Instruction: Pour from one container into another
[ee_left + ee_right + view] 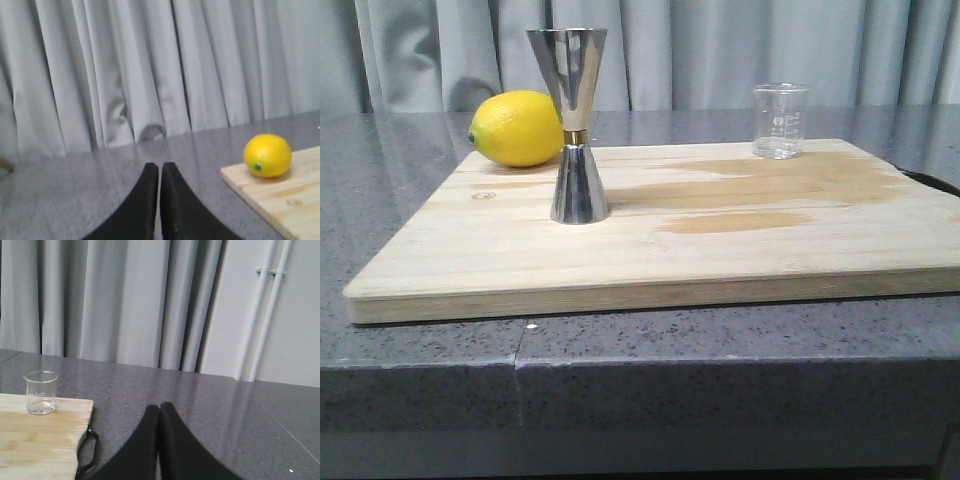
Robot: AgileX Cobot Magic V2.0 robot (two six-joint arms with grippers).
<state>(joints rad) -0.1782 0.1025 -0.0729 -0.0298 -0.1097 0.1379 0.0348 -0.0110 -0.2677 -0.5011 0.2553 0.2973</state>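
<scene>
My left gripper [160, 172] and right gripper [159, 412] are matte black. The bench [410, 170] is dark grey with fine speckling. The cutting board [720, 250] is pale wood, banded, with darker tan patches. The lemon [517, 128] is bright yellow. The jigger [574, 125] is mirror steel with a gold waist band. The beaker [780, 121] is clear with white markings. The curtain [720, 50] is light grey.

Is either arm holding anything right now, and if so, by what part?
Nothing is held. Both the left gripper and right gripper have their fingers shut on nothing, off the board; the beaker and jigger stand untouched.
</scene>
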